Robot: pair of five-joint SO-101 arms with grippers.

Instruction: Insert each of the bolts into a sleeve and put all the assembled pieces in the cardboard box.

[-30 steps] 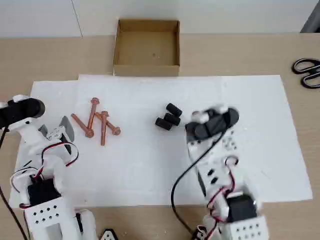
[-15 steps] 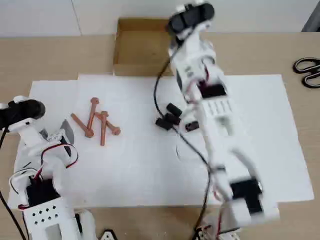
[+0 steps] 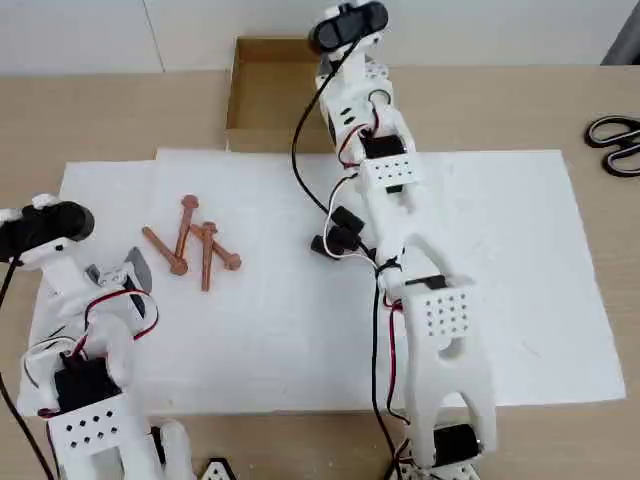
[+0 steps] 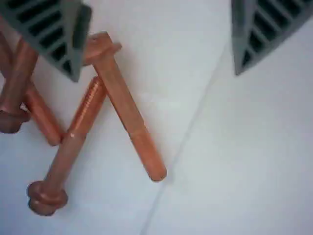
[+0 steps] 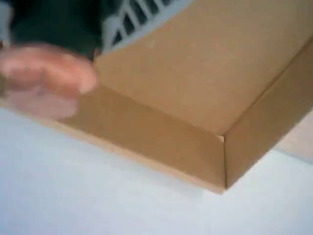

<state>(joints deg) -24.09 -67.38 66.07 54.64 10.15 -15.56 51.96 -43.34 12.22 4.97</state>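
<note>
Several copper bolts [image 3: 195,245] lie in a loose pile on the left of the white sheet [image 3: 500,300], and they appear close up [image 4: 124,105] under my left gripper [image 4: 156,71]. That gripper [image 3: 118,265] hangs open just left of the pile with nothing in it. Black sleeves [image 3: 340,235] lie near the sheet's middle. My right arm stretches to the cardboard box [image 3: 270,95] at the back. My right gripper [image 5: 88,44] is shut on a black sleeve [image 5: 54,22] with a copper bolt [image 5: 46,78] in it, above the box's near wall [image 5: 161,142].
Black scissors [image 3: 613,142] lie on the bare table at the far right. The right arm's links pass over the sleeves and the middle of the sheet. The sheet's right half and front strip are free.
My right arm has swung from beside the sleeves out to the cardboard box, and now reaches a little further left than half a second ago. The left arm has hardly moved.
</note>
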